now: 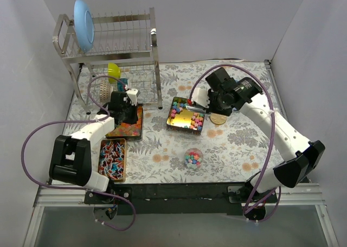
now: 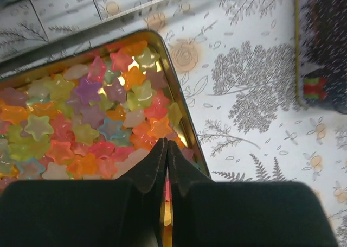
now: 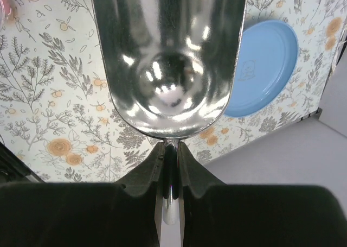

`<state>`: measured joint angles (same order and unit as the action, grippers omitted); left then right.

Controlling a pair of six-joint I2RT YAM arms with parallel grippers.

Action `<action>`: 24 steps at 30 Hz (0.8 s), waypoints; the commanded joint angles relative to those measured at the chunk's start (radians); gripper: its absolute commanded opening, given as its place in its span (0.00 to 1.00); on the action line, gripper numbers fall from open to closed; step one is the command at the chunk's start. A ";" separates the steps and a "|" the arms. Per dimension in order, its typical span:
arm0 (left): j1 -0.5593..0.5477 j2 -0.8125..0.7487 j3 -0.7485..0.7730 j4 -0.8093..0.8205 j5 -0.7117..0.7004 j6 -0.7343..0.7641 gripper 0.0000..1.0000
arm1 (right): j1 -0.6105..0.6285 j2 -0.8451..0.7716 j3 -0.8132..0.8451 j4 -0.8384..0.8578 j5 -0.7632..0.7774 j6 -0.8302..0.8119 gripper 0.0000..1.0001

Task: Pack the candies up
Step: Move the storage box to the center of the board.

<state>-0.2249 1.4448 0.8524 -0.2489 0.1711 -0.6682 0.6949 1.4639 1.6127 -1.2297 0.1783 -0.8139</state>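
Progress is judged early from above: few candies (image 1: 193, 159) are seen in the round cup (image 1: 185, 156) near the front edge, and most lie in the centre tin (image 1: 169, 118). A dish rack (image 1: 108, 40) is stood at the far-left corner.

On the left wrist, the left gripper (image 2: 167, 144) is pressed together over a star tin (image 2: 177, 95).

On the right wrist, the right gripper (image 3: 170, 148) is clamped on an empty scoop (image 3: 169, 57).

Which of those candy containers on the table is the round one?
The small clear cup of mixed-colour candies, standing alone just in front of the central tin. All the others are rectangular and metal.
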 commanded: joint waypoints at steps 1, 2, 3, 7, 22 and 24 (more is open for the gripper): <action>-0.001 0.049 -0.016 0.008 0.016 0.124 0.00 | -0.021 0.007 0.016 -0.013 -0.089 0.058 0.01; -0.001 0.071 -0.015 0.007 0.024 0.133 0.00 | -0.021 0.001 0.009 -0.002 -0.091 0.062 0.01; -0.002 0.089 -0.012 0.000 0.039 0.139 0.00 | -0.023 0.001 -0.002 0.001 -0.091 0.062 0.01; -0.013 0.149 -0.009 0.011 0.149 0.150 0.00 | -0.026 0.007 -0.004 0.010 -0.088 0.064 0.01; -0.200 0.210 0.020 0.071 0.202 0.105 0.00 | -0.046 0.036 -0.011 0.032 -0.073 0.068 0.01; -0.217 0.216 0.037 0.071 0.215 0.073 0.00 | -0.051 0.036 -0.016 0.032 -0.069 0.068 0.01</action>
<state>-0.4099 1.6440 0.8520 -0.1719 0.3420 -0.5526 0.6540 1.4971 1.6058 -1.2251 0.1055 -0.7616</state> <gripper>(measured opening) 0.009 0.186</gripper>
